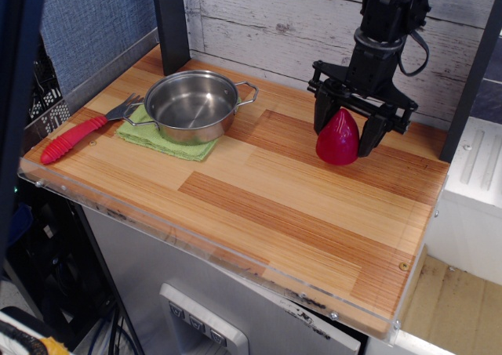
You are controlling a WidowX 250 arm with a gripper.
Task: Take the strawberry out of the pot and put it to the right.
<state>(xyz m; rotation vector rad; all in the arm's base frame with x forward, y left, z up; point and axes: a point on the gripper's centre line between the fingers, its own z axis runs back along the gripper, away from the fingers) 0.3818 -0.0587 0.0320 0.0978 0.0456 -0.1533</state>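
The strawberry (337,141), a glossy dark-red cone with its tip up, stands with its base at the wooden tabletop on the right side, well to the right of the pot. My gripper (344,134) comes down from above and its two black fingers (321,117) sit against the strawberry's sides, shut on it. The pot (190,104), shiny steel with two wire loop handles, is empty and stands on a green cloth at the back left.
A green cloth (161,142) lies under the pot. A red-handled fork (74,137) lies at the left edge beside it. A dark post (171,22) stands at the back left, another (469,81) at the right. A clear lip runs along the table's front edge (204,253).
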